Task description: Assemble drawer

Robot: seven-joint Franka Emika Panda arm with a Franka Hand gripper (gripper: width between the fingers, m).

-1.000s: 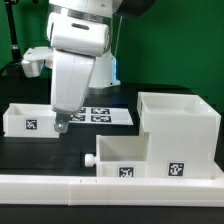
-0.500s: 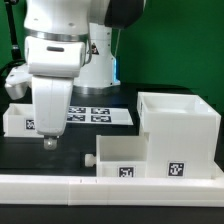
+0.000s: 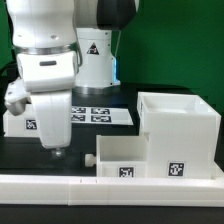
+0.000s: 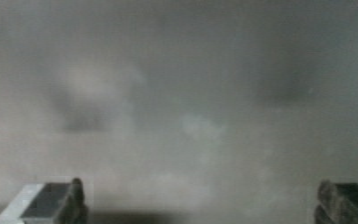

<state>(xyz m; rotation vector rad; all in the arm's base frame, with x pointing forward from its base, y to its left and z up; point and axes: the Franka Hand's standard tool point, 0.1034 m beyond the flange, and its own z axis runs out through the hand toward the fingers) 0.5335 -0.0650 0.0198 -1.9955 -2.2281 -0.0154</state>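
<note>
The drawer's big white casing (image 3: 180, 118) stands at the exterior view's right. One small open-top tray (image 3: 125, 156) sits at its left side, its round knob (image 3: 90, 159) pointing to the exterior view's left. The other tray (image 3: 12, 120) is at the far left, mostly hidden behind my arm. My gripper (image 3: 57, 152) points down just above the black table, between the two trays and touching neither. In the wrist view the fingertips (image 4: 53, 203) stand far apart at the frame's edges, with only a blurred grey surface between them. It holds nothing.
The marker board (image 3: 102, 116) lies flat behind the gripper. A long low white rail (image 3: 110, 187) runs along the front edge of the table. My arm's body fills the upper left of the exterior view.
My arm has swung toward the exterior view's left and the gripper has come lower and nearer the front, in front of the left tray.
</note>
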